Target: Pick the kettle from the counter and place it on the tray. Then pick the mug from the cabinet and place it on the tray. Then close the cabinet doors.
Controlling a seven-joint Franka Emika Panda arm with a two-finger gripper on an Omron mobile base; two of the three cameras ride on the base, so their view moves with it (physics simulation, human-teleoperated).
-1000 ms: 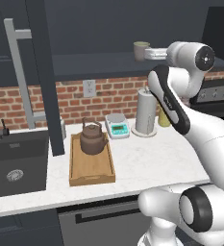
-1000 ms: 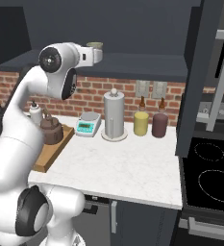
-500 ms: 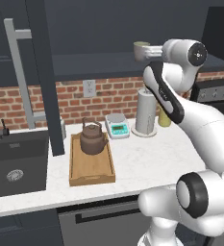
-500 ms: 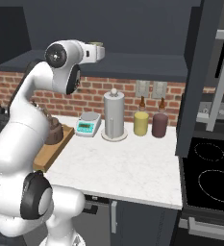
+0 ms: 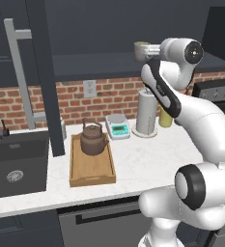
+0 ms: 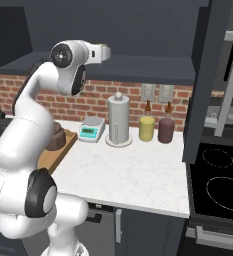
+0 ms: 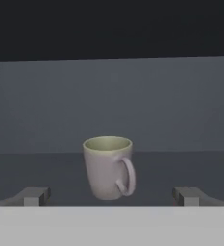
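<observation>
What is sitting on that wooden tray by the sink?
A dark-brown kettle stands on the back half of the tray; the front half is bare wood. The wood directly under the kettle is covered.

No text, label or number can be read anywhere.

Backsplash is a red brick wall [image 5: 109,99] with a white outlet plate [image 5: 89,88] in the left base view and a double outlet plate [image 6: 157,93] in the right base view. On the worktop against it: small scale [image 5: 118,126], paper-towel roll [image 6: 118,120], yellow jar [image 6: 147,127] and maroon jar [image 6: 166,129] side by side. Black stovetop [image 6: 215,184] sits at the right end, dark drawer fronts [image 5: 99,224] below; light is flat and even.
</observation>
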